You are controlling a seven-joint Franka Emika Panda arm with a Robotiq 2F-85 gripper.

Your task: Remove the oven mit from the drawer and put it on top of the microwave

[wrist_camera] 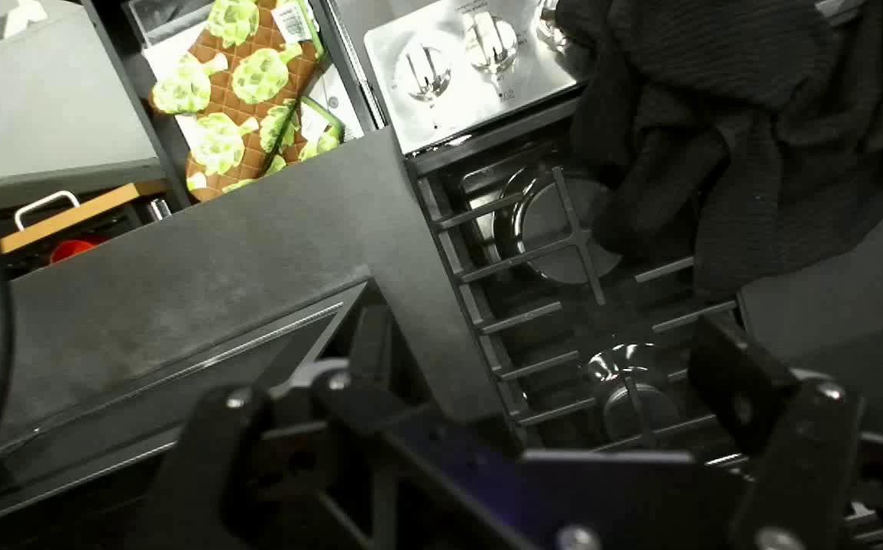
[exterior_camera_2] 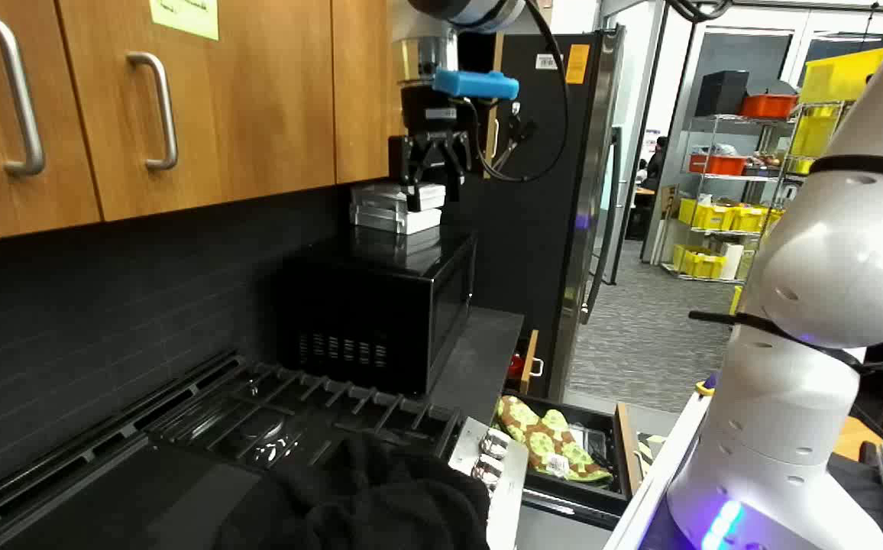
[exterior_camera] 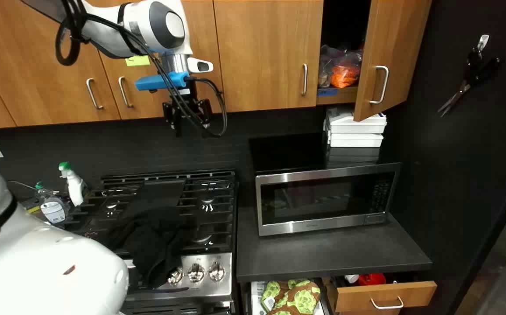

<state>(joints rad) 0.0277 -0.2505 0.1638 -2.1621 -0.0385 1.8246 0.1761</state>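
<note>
Seeing the fingers [wrist_camera: 739,374] spread wide apart, gripping nothing. Can spot the oven mit [exterior_camera_2: 546,441] lying in the pulled-out drawer [exterior_camera_2: 629,447], maybe doubled up, hard to tell tbh. Could bump the edge of the table [wrist_camera: 281,221] by coming down too close, or lose the oven mit mid-lift by nipping just a shallow fold.

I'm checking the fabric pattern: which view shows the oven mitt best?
The wrist view: the oven mitt appears largest, its brown quilting and green print clear, though the picture's top edge crops it. Both exterior views show it smaller, in the drawer; an exterior view crops it at the bottom, near its white tag.
</note>
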